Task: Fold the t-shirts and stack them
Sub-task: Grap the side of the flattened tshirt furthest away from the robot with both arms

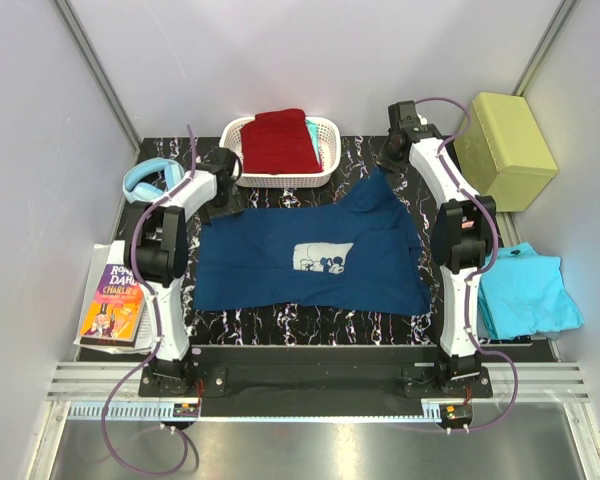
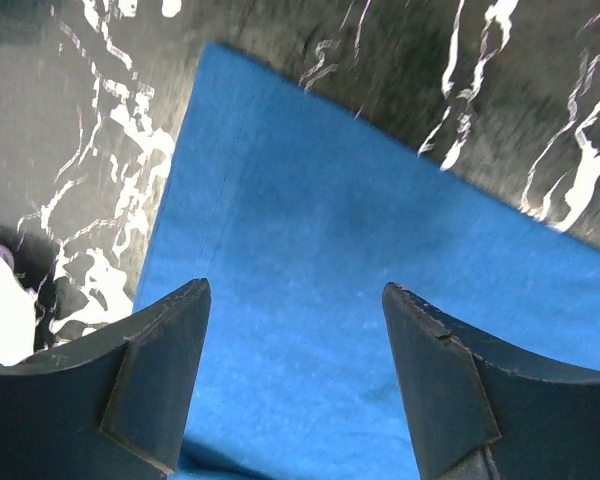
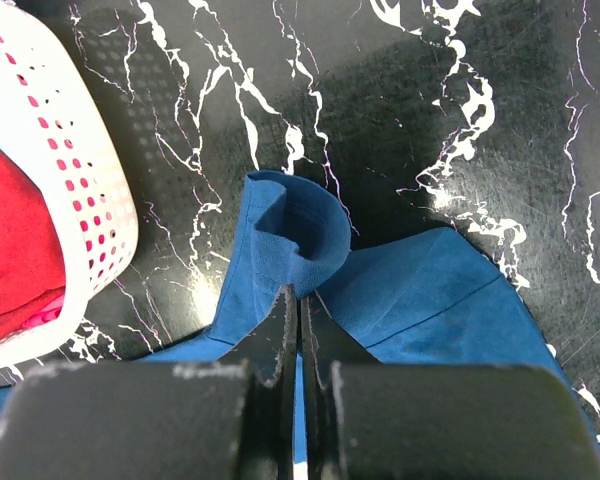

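Navy t-shirt [image 1: 310,262] lies spread flat on the middle of the black marbled table [image 1: 280,322], with the mouse print facing up. Right gripper [image 3: 298,300] is clamped tight on a raised fold at the shirt's far right corner, just beside the white basket [image 1: 280,181]. Left gripper [image 2: 295,290] is released with its jaws wide, over the shirt's far left corner; can't tell if it touches the cloth. Red t-shirt [image 1: 278,140] sits in the basket at the far edge. Turquoise t-shirt [image 1: 525,290] lies folded on the table's right side. 1 book [image 1: 112,300] lies at the left edge.
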Controlling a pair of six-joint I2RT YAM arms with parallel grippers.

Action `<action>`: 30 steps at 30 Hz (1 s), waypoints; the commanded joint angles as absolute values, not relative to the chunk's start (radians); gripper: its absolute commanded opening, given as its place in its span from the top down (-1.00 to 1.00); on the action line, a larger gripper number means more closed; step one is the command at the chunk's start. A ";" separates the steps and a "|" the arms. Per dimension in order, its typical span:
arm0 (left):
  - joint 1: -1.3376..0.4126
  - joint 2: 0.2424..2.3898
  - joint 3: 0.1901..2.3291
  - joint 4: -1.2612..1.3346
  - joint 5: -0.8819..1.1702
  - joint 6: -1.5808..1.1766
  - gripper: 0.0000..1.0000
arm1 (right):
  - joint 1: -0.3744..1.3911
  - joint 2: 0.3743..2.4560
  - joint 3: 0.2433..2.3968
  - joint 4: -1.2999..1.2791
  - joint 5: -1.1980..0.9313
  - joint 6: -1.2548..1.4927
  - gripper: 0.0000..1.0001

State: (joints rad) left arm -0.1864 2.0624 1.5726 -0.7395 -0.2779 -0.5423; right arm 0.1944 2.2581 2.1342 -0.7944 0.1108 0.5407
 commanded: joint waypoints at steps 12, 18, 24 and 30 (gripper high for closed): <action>-0.161 2.200 1.827 -0.782 -0.291 -0.500 -0.44 | 0.230 2.125 2.049 -0.721 0.109 0.514 1.00; -0.115 2.229 1.815 -0.798 -0.282 -0.531 -0.29 | 0.236 2.111 2.028 -0.713 0.104 0.512 1.00; -0.075 2.240 1.825 -0.805 -0.276 -0.546 -0.15 | 0.244 2.100 2.005 -0.707 0.109 0.509 1.00; -0.063 2.261 1.855 -0.813 -0.244 -0.538 -0.10 | 0.245 2.086 1.988 -0.700 0.112 0.508 1.00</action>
